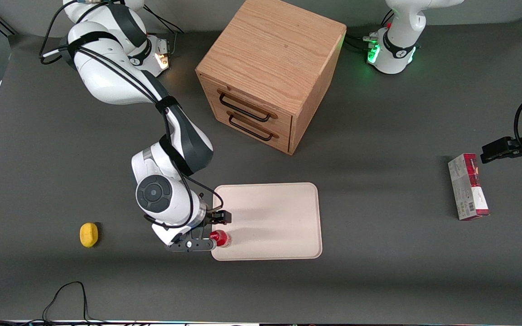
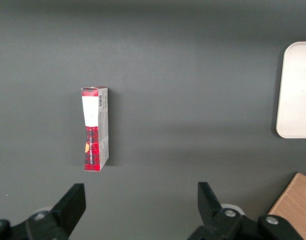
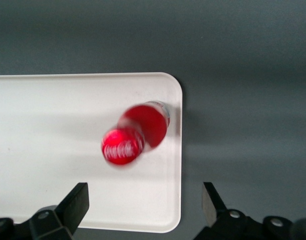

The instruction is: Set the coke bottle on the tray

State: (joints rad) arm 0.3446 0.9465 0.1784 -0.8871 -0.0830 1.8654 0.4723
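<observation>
The coke bottle (image 1: 219, 238) (image 3: 136, 133), with its red cap and red label, stands on the cream-white tray (image 1: 279, 217) (image 3: 53, 125) close to the corner nearest the front camera at the working arm's end. It looks blurred in the right wrist view. My gripper (image 1: 213, 232) (image 3: 144, 195) hangs just above that corner, beside the bottle. It is open, and the tray and the dark table show between its fingers (image 3: 79, 196). The bottle is apart from both fingers.
A wooden two-drawer cabinet (image 1: 270, 72) stands farther from the front camera than the tray. A yellow lemon (image 1: 89, 234) lies toward the working arm's end. A red-and-white carton (image 1: 468, 186) (image 2: 95, 128) lies toward the parked arm's end. A black cable (image 1: 66, 299) loops near the table's front edge.
</observation>
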